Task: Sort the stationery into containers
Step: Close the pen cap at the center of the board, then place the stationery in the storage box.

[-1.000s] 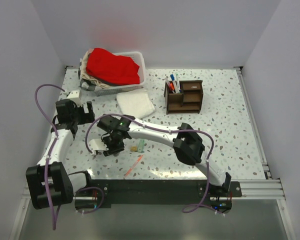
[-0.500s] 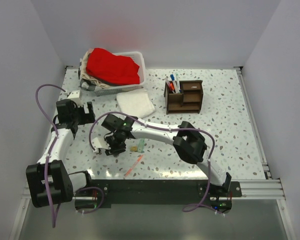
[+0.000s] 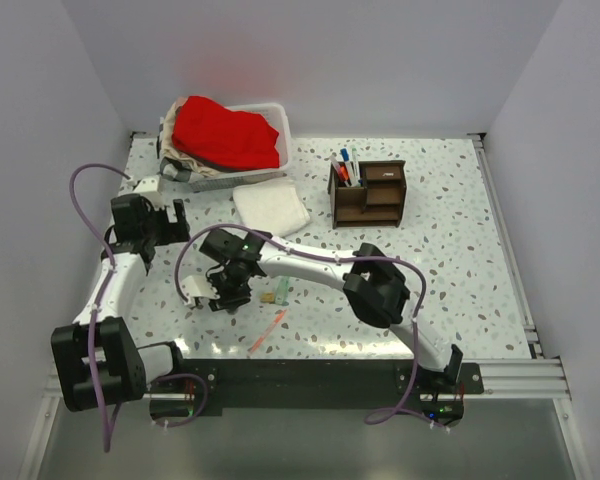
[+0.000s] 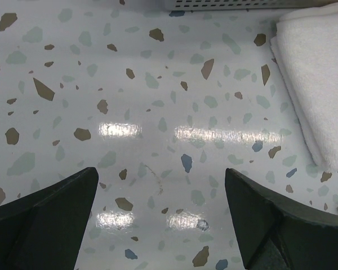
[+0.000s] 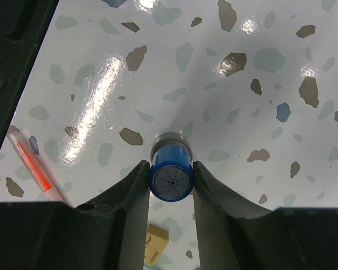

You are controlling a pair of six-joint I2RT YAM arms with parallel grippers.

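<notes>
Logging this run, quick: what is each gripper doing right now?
Left gripper: open, nothing between its fingers.
Right gripper: closed on the small blue bottle.

Left gripper slightly farther back.

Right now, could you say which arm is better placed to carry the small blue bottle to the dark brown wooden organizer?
Right: the right gripper is shut on the small blue bottle; the left gripper hangs open beside the folded white cloth.
</notes>
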